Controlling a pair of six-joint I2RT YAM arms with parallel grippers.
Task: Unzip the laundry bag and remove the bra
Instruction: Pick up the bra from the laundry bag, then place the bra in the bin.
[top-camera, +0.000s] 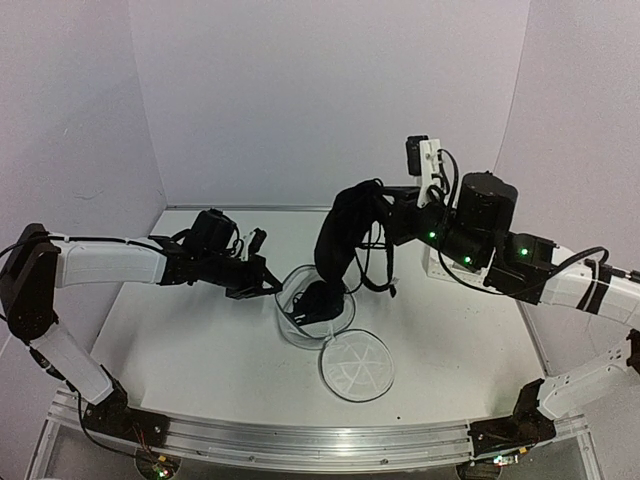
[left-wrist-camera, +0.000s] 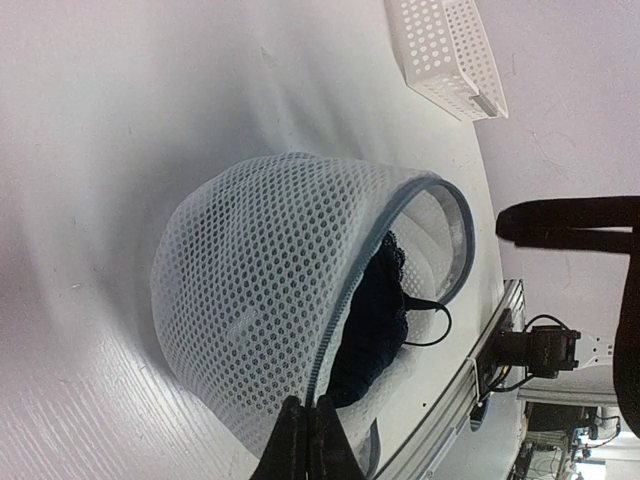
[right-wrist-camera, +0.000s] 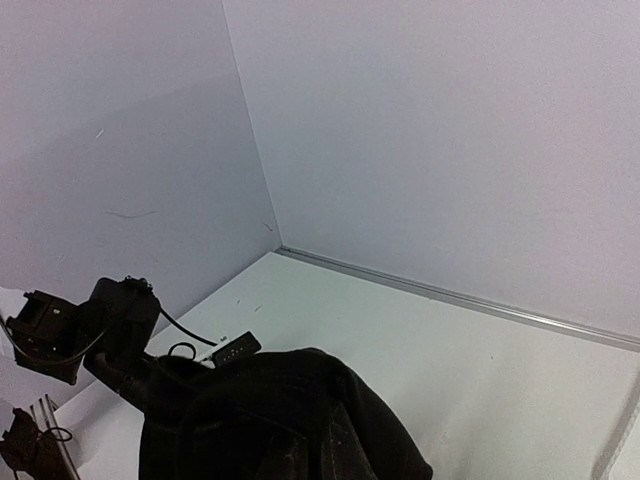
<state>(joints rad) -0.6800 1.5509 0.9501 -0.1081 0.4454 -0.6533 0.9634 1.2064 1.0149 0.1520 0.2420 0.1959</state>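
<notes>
Pinched black fingertips of the left gripper (left-wrist-camera: 306, 435) fill the bottom of the left wrist view. They are closed tight on the mesh wall of the laundry bag (left-wrist-camera: 260, 290), close to its grey-bound rim. The white pouch stands open-mouthed on the white table (top-camera: 180, 340), about midway between the two arms. Its round, spoke-seamed lid (top-camera: 357, 365) lies flat on the near side, touching the bag's rim.

From above, the right gripper (top-camera: 385, 208) is raised well over the table with the bra (top-camera: 340, 240) hanging from it. The dark garment drapes down in a long fold, and its lower end hangs clear above the bag's mouth. Thin straps loop loose just beside the fold. The jaws themselves are buried in fabric, so how wide they stand cannot be read, but the garment's weight plainly hangs from them. In the right wrist view, bunched black cloth covers the bottom of the frame and hides that arm's own fingers.

Through the mesh in the left wrist view, a dark mass of fabric rests against the bag's inner wall, with one thin strap curling out past the rim. A white slotted basket (left-wrist-camera: 445, 50) sits on the table beyond the bag, well apart from it. Pale walls (top-camera: 330, 90) close in the table on three sides.
</notes>
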